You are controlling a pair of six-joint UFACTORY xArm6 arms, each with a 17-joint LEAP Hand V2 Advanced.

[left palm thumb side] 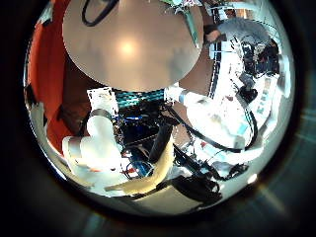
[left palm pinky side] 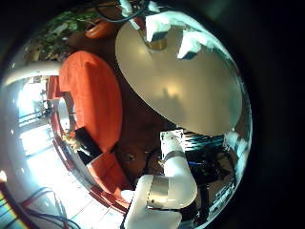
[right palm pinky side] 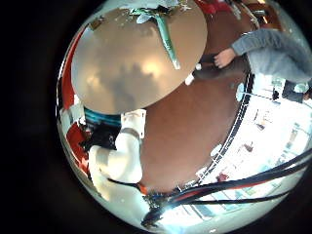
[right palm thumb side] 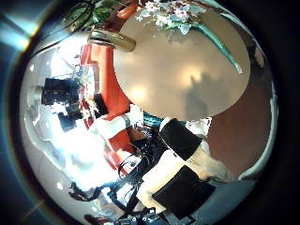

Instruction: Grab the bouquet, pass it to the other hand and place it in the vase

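Round table (right palm thumb side: 187, 80) carries the bouquet (right palm thumb side: 187, 21); neither robot hand's grip can be judged.

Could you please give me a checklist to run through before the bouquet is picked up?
1. Bouquet lying free on the table, nothing holding it: ok.
2. Stems bare and clear for a grasp: ok.
3. Table around the bouquet free of clutter: ok.
4. Palm close over the bouquet: not ok; it shows small, near the edge of both right palm views.
5. Vase located and upright: cannot tell.
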